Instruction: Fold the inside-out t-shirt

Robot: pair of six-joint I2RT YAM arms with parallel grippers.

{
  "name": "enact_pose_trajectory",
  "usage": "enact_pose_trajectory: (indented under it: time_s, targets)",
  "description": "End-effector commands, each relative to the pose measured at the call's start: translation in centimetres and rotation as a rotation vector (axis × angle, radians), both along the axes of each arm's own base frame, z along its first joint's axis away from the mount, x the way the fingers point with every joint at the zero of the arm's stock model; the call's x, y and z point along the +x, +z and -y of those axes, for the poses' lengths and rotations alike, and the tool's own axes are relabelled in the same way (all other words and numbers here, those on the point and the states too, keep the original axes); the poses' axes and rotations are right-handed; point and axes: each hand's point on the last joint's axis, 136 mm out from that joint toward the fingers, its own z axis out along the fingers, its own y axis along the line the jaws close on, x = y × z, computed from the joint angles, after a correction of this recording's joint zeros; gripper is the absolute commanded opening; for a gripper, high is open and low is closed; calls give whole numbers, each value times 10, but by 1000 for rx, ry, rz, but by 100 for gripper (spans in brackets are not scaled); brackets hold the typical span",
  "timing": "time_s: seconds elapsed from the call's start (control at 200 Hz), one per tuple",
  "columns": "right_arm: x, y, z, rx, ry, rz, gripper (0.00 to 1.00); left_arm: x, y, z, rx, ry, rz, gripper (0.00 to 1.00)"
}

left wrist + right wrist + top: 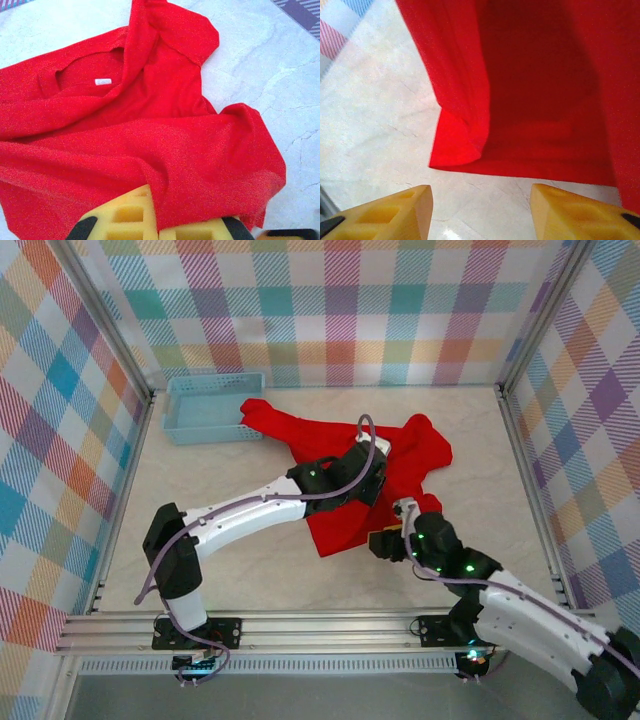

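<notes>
The bright red t-shirt lies rumpled mid-table, one end reaching the basket. In the left wrist view the t-shirt shows its neck opening and a small white label. My left gripper sits over the shirt's middle. Its yellow fingers are pressed together with a fold of red cloth pinched between them, so the left gripper is shut on the shirt. My right gripper stands open at the shirt's near edge. In its wrist view the right gripper hovers above bare table just short of the t-shirt, whose hem corner is folded.
A light-blue plastic basket stands at the back left, touching the shirt's far end. Chequered walls and metal rails enclose the pale marbled table, which has free room at the left and front.
</notes>
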Motion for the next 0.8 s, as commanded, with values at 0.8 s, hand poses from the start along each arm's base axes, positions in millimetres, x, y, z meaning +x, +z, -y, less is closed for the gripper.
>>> enact_pose_trajectory:
  time_s: [0.8]
  targets:
    - [101,-30,-24,-370,-89,254,67,-21,90,-22,-81,-103,88,0]
